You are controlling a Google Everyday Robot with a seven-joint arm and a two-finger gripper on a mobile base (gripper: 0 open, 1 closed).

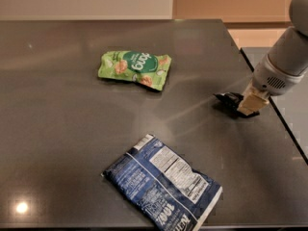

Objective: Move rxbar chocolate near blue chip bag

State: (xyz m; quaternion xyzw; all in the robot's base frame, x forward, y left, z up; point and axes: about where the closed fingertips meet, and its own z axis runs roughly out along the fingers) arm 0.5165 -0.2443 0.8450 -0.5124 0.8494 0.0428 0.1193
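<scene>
In the camera view, a dark, glossy surface (pixel 57 129) carries three things. The rxbar chocolate (pixel 228 99), a small black wrapper, lies near the right edge, about level with the middle of the surface. The gripper (pixel 251 105) is down at the bar's right end, touching or overlapping it, at the end of a grey arm (pixel 284 61) that reaches in from the upper right. The gripper has hold of the bar. The blue chip bag (pixel 163 186) lies flat near the front edge, nutrition panel up, set at a slant, well apart from the bar to its lower left. A green snack bag (pixel 134 69) lies farther back, left of centre, apart from both.
</scene>
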